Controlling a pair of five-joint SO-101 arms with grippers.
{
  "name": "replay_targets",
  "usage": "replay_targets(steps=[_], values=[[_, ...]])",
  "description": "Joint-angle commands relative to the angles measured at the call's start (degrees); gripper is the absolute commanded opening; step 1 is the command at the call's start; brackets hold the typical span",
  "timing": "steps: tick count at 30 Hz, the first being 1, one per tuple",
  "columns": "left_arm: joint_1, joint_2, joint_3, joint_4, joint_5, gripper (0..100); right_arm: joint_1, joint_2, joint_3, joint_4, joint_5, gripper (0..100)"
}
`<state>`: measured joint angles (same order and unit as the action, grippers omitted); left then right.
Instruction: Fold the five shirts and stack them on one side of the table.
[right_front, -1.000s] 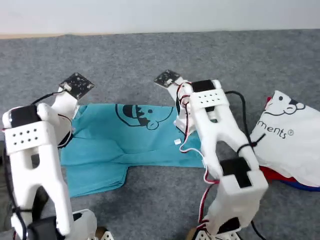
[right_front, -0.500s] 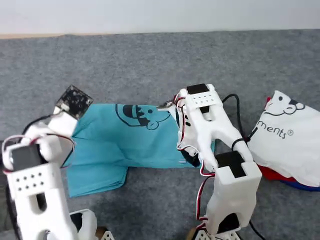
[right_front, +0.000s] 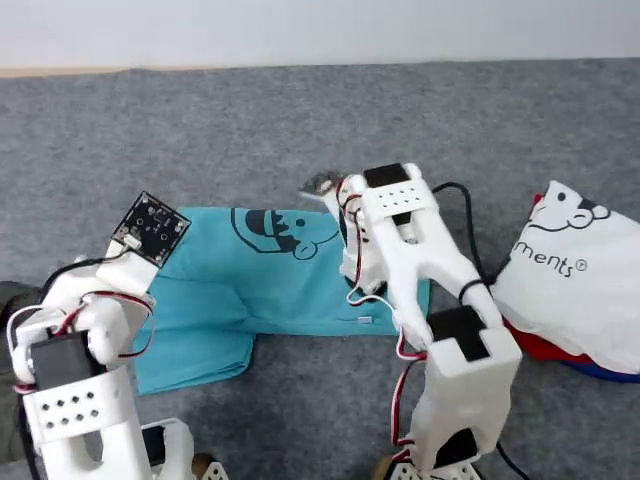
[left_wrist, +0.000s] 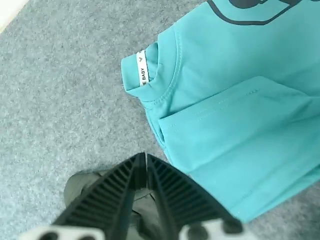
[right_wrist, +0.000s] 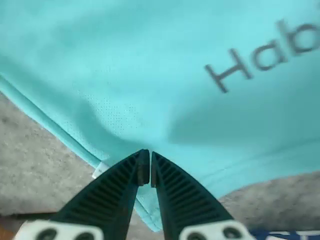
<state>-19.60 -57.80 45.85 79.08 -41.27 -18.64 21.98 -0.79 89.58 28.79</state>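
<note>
Left wrist view: the left gripper (left_wrist: 146, 159), fingers pressed together on nothing, hangs beside the collar of the teal shirt (left_wrist: 240, 110), which lies spread on the table (left_wrist: 60, 75) with 1 side turned in, its fold barely begun by my judgement. Farther off, the right gripper (right_wrist: 145, 152) has its fingers pressed together at the shirt's near edge, cloth caught or not I cannot tell, and its arm overhangs the shirt. The white shirt (right_front: 585, 270) stacked to the right on red and blue ones looks folded, so about 2 of the 5 remain.

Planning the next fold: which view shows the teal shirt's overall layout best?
The high view: nearly the whole teal shirt lies spread out. The left wrist view gives its collar and label; the right wrist view, close fabric by a hem with grey lettering.
</note>
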Motion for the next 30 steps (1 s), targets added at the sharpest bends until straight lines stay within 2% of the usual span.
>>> replay_targets(steps=[1, 4, 10, 13, 17, 22, 25, 30], values=[[-1.05, -1.14, 0.13, -0.79, 0.62, 1, 1.19, 1.80, -2.55, 6.64, -0.53, 1.1], [-2.02, -1.14, 1.27, -1.14, 0.62, 1, 3.38, 4.00, -2.55, 12.26, -0.53, 1.1], [-2.11, -1.14, 2.68, -0.88, 1.14, 1, 8.57, 3.12, -5.98, 12.88, -0.70, 1.1], [-2.11, -1.23, 2.24, -1.05, 7.47, 1, 8.31, 1.80, -10.64, 12.70, -1.23, 1.5], [-2.11, -1.23, 2.33, -0.79, 16.62, 1, 6.46, 1.98, -17.67, 12.62, -7.03, 1.5], [-2.11, -1.23, 2.33, -0.18, 24.18, 1, 5.41, 3.47, -23.47, 5.41, -11.43, 1.5], [-2.11, -1.23, 2.68, -0.26, 23.65, 1, 5.67, 5.85, -24.88, -0.13, -13.19, 1.3], [-2.11, -1.23, 2.33, -4.40, 17.05, 1, 5.85, 14.20, -25.32, -11.03, -13.01, 1.2]])
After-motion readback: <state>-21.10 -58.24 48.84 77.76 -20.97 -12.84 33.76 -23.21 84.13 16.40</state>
